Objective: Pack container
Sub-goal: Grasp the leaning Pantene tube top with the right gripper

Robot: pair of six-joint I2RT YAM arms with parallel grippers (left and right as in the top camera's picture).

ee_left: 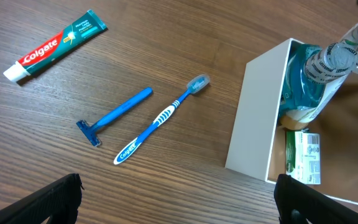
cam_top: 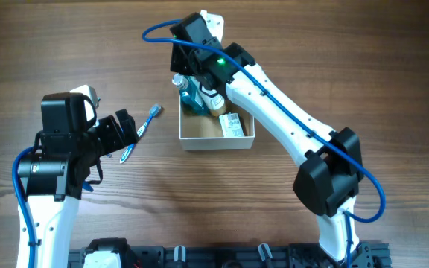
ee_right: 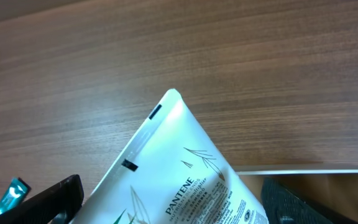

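Note:
The container [cam_top: 216, 138] is a square white-walled box with a tan inside, at the table's middle; it also shows in the left wrist view [ee_left: 253, 118]. In it stand a teal mouthwash bottle [cam_top: 190, 95] [ee_left: 309, 74] and a green-white box [cam_top: 232, 125] [ee_left: 303, 155]. My right gripper [cam_top: 202, 73] [ee_right: 173, 205] is above the container's far left corner, shut on a white Pantene tube [ee_right: 185, 168] whose crimped end [cam_top: 213, 21] points up. My left gripper [cam_top: 125, 132] [ee_left: 179, 202] is open and empty, left of the container.
On the table left of the container lie a blue-white toothbrush [cam_top: 146, 123] [ee_left: 160, 118], a blue razor [ee_left: 114, 116] and a Colgate toothpaste tube [ee_left: 55, 45]. The razor and toothpaste are hidden under the left arm in the overhead view.

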